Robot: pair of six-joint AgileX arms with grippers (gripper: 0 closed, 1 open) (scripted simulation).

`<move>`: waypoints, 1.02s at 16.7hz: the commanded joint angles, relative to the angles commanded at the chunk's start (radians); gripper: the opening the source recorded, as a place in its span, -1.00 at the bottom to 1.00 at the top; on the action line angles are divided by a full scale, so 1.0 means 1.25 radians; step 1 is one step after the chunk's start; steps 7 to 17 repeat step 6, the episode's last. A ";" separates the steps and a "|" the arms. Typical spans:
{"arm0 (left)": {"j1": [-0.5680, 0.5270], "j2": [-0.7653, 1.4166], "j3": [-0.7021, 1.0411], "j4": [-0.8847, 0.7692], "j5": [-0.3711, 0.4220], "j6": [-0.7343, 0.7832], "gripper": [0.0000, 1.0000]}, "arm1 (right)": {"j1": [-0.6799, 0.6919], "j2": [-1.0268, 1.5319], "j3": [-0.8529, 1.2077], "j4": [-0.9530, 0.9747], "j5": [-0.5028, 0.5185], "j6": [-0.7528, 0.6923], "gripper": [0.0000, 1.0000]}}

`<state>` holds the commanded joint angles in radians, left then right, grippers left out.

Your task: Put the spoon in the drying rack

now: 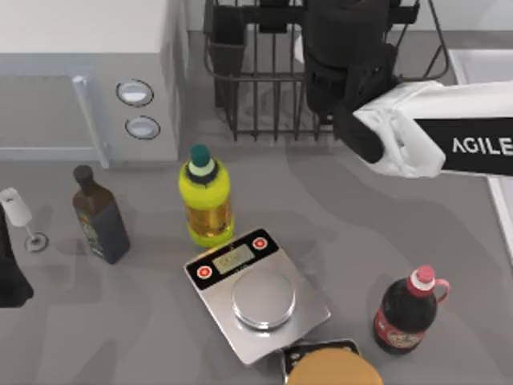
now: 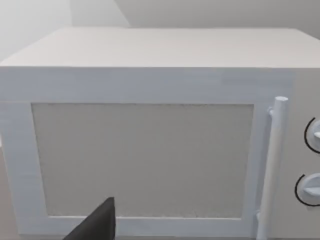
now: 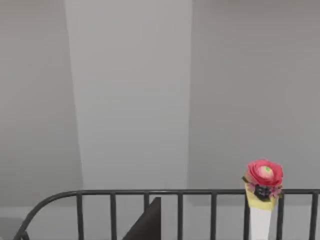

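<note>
Right arm's gripper hangs right over the drying rack, basket bars just beneath it; can't tell its grip or where the spoon is. Left arm sits parked facing the microwave.

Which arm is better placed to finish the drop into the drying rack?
Right. The right gripper hangs directly above the drying rack, whose top rail shows in its wrist view. The left gripper sits at the table's far left edge, facing the white microwave, well away from the rack.
</note>
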<state>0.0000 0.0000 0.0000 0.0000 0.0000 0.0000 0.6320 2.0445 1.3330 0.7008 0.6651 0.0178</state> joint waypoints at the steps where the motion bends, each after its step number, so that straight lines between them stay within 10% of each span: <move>1: 0.000 0.000 0.000 0.000 0.000 0.000 1.00 | 0.000 0.000 0.000 0.000 0.000 0.000 1.00; 17: 0.000 0.000 0.000 0.000 0.000 0.000 1.00 | 0.000 0.000 0.000 0.000 0.000 0.000 1.00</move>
